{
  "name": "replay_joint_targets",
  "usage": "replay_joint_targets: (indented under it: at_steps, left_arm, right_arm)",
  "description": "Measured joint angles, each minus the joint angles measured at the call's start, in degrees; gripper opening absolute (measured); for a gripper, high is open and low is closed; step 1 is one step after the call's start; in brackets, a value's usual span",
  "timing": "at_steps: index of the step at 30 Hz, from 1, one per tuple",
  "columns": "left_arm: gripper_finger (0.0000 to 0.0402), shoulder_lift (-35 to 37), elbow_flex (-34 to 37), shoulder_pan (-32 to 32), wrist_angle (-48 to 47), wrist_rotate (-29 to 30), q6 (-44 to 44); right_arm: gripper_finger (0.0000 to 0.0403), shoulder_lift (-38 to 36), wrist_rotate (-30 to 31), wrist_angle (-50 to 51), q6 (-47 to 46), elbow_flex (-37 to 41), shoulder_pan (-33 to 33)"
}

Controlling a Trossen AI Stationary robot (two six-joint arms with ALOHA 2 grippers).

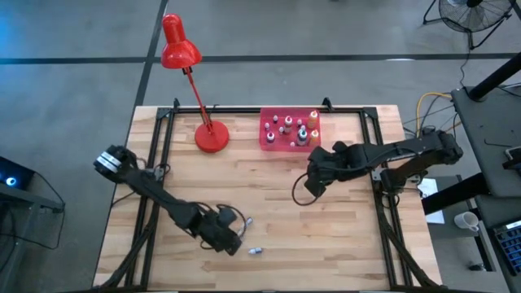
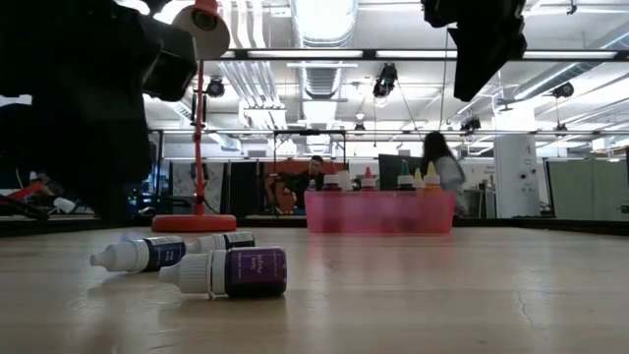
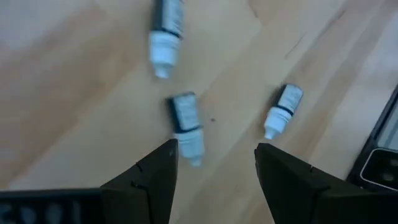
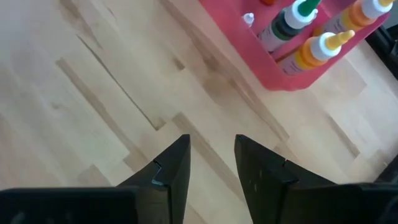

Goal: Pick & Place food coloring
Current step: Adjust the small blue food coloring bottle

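Food coloring bottles [image 3: 186, 124] lie loose beneath the open left claw [image 3: 214, 168]; an off-centre closure risks rolling one away.

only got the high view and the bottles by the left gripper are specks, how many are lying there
observer: three small bottles lie on their sides; the left gripper hovers open over them.
operator: is the right gripper holding anything
observer: no, the right gripper is open and empty over bare wood beside the pink tray.
operator: are the tray's bottles upright
observer: yes, the low view shows their caps standing above the tray wall.
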State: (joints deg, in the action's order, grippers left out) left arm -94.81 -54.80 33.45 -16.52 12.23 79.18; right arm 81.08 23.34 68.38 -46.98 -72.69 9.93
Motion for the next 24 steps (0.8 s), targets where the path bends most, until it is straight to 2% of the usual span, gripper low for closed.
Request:
replay_joint_targets:
  at_steps: [3, 11, 15, 24]
  left_arm:
    - [0.0186, -4.1, -4.2, 0.2, -3.3, -0.9, 0.8]
    - [0.0186, -11.9, -14.9, 0.3, -19.9, -0.7, 1.7]
    - [0.0186, -14.0, -16.7, 0.2, -20.7, -0.6, 2.2]
    - [0.018, -14.7, -16.3, -0.2, -20.2, 1.2, 2.4]
  right_arm:
    - [0.0115, -0.1, 0.0, 0.0, 0.1, 0.0, 0.8]
    - [0.0105, -0.1, 0.2, 0.0, 0.3, 0.0, 1.9]
    - [0.0099, -0.1, 0.2, 0.0, 0.4, 0.0, 1.9]
    - [0.0089, -0.1, 0.3, -0.1, 0.5, 0.0, 1.9]
